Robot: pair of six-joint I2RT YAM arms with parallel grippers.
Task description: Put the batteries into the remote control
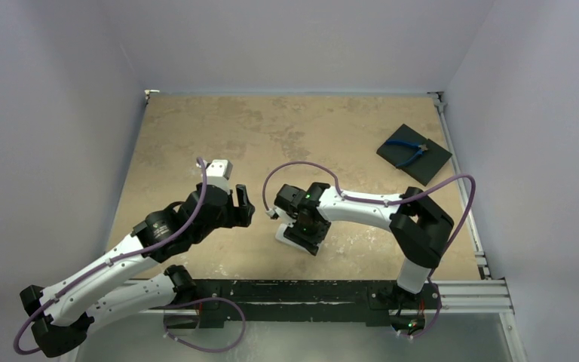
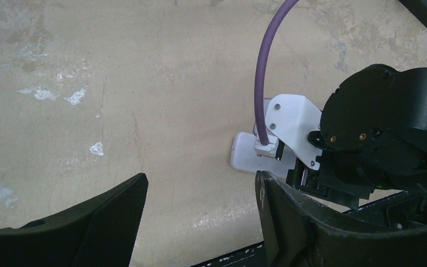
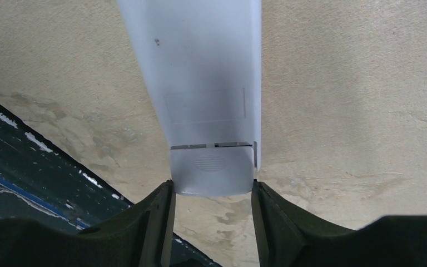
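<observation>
A tan, mottled table [image 1: 309,128] fills the overhead view, closed in by pale walls. My two arms reach onto it from a black rail at the near edge. My left arm [image 1: 113,264] angles in from the lower left, and my right arm [image 1: 369,207] bends in from the right, its elbow raised. A purple cable [image 1: 301,166] loops above the right wrist.

In the far right corner, well apart from both arms, lies a black square pad [image 1: 433,162].

Near the middle of the table, towards the near edge, is the remote control [image 1: 286,235] – a white slab lying flat with its plain back up. My right gripper [image 3: 211,186] comes down over its near end. In the right wrist view, my two dark fingers [image 3: 158,217] touch the remote control [image 3: 205,83] on both narrow sides, so I am clamped on it. A thin seam crosses the slab near that end, with a small ribbed patch below it.

My left gripper [image 2: 200,178] hangs just left of the right wrist – jaws spread wide, only bare table between them, holding nothing. From its camera, one rounded white corner of the remote control [image 2: 242,156] shows beneath the right wrist.

On the pad rest blue-handled pliers [image 1: 409,151].
</observation>
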